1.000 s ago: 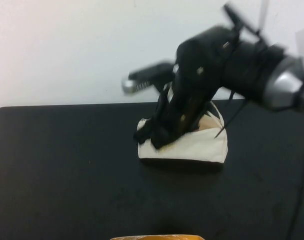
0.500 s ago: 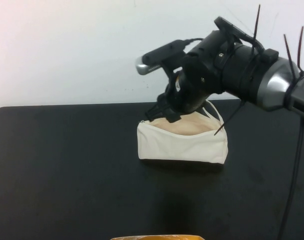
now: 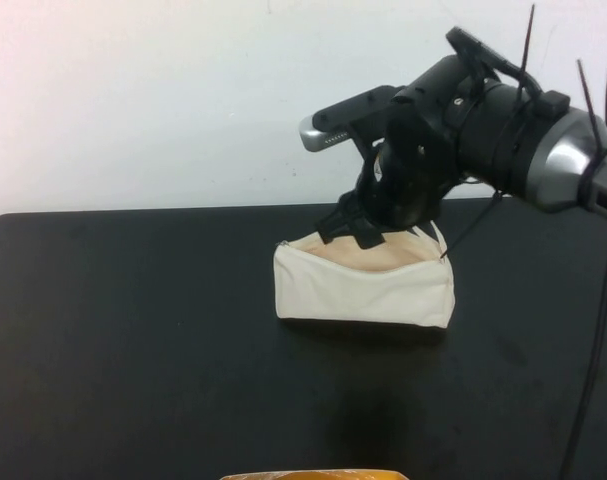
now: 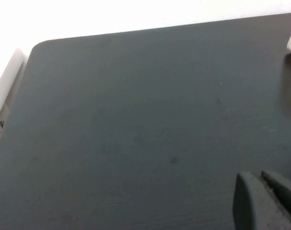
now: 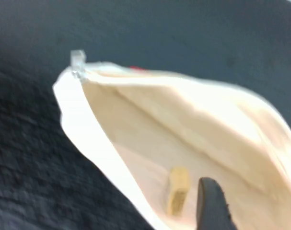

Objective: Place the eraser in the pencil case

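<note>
Over on the left the black surface (image 3: 133,330) lies bare, and the left gripper (image 4: 267,201) hangs low in front of that stretch, out of the high view altogether; its wrist camera shows only two dark fingertips pressed close together with nothing between them, so it looks parked and shut up tight. Moving toward the middle, the pencil case (image 3: 365,288) stands upright on its base with the zip mouth gaping and the pale peach lining showing. Inside it, as the right wrist camera looks down, the eraser (image 5: 177,189) sits on the lining near the bottom of the pouch, free of any grip. Just above the mouth hovers the right gripper (image 3: 349,228), its fingers parted and empty, one dark fingertip (image 5: 210,203) poking into the opening beside the eraser. To my eye the drop is done and what is left is getting clear: the arm should rise straight up out of the mouth so no finger catches the soft fabric rim or the loop strap (image 3: 438,240) at the pouch's right end and tips the case over. There is plenty of open surface in front and to the left, though the pouch sits rather near the far edge by the white wall (image 3: 133,100), so pulling back toward the right looks safest.
</note>
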Robot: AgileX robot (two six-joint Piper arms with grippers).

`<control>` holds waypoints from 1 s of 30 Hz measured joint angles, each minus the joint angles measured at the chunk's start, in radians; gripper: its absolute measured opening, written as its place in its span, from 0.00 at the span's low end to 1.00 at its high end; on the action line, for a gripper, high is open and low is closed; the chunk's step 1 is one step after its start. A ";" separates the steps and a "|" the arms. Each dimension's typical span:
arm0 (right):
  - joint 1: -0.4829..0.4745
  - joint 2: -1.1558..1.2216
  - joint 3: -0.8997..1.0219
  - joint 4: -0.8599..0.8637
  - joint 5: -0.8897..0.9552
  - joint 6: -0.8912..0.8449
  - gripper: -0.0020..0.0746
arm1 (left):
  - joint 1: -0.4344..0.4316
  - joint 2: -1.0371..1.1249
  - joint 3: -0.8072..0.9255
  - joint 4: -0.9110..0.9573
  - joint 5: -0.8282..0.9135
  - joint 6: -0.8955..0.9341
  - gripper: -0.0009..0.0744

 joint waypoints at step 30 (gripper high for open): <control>0.269 -1.010 0.730 -0.001 0.061 -0.169 0.03 | 0.000 0.000 0.000 0.000 0.000 0.000 0.01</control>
